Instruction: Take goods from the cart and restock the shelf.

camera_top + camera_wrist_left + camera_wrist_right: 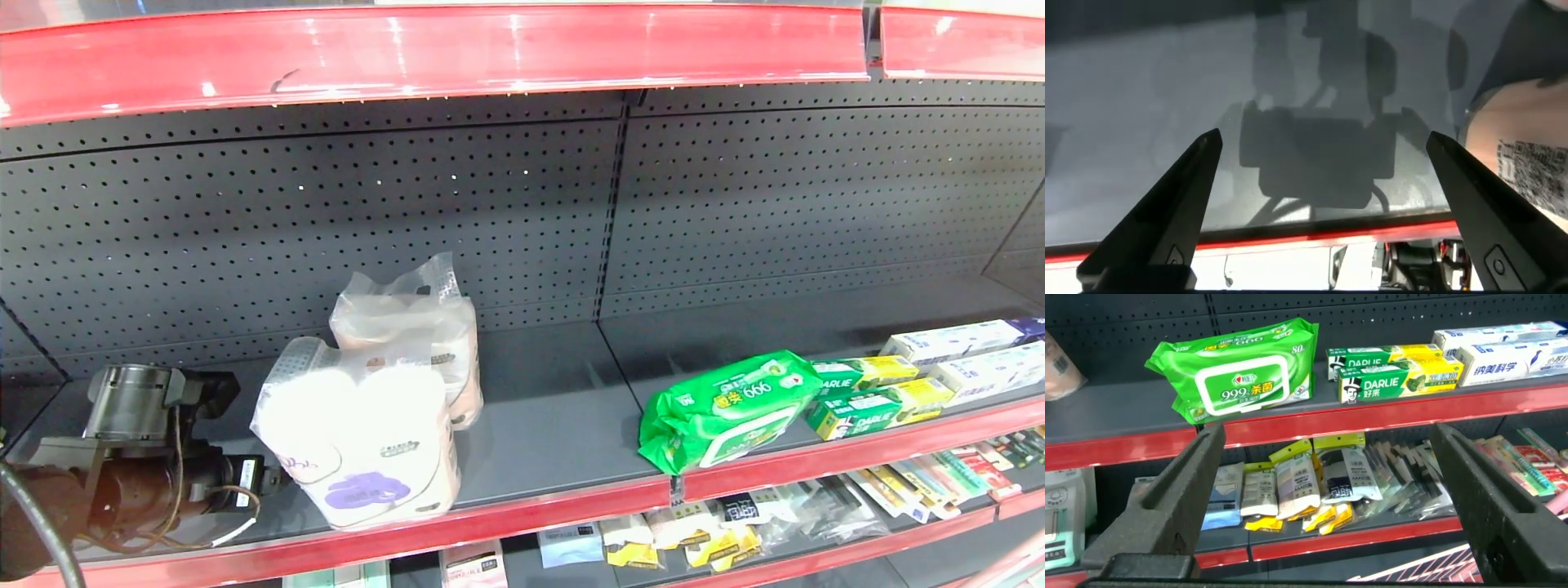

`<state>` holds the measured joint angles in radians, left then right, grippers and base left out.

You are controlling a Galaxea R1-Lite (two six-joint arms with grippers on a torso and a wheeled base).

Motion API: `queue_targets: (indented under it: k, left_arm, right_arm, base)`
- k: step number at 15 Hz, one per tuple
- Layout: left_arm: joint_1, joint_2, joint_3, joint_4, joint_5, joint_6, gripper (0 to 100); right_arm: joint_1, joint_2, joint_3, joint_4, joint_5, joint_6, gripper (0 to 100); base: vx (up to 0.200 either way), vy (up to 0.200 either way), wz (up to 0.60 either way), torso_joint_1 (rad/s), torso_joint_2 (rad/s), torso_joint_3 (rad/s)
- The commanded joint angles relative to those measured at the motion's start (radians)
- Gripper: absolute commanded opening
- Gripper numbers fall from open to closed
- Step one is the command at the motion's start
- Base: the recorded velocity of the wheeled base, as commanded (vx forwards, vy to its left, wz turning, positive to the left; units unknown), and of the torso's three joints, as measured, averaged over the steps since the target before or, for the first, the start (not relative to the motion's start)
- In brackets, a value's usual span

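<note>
Left jaws apart over shelf (1127,122); right jaws apart before green wipes pack (1237,371)

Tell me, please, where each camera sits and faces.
Head view: on the head, looking down at the shelf, roll packs and wipes pack; left arm lower left.
Left wrist view: over the shelf, looking down at its red edge; jaws open.
Right wrist view: before the shelf, facing wipes pack and toothpaste boxes; jaws open.
Shared: head and right wrist both show the wipes pack.
</note>
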<state>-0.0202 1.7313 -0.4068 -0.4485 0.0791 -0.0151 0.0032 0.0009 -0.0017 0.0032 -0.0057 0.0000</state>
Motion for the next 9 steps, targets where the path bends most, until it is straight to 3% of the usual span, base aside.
queue_targets:
  k: [1,9]
  left_arm:
    - [-0.001,0.011,-0.014,0.001,0.001,0.0,100]
    - [-0.029,0.031,-0.017,0.001,-0.024,0.0,100]
  right_arm:
    - [0.0,0.001,0.0,0.0,0.0,0.0,100]
    - [0.0,0.001,0.0,0.0,0.0,0.0,100]
  base:
    - [0.0,0.0,0.0,0.0,0.0,0.0]
    - [0.0,0.0,0.0,0.0,0.0,0.0]
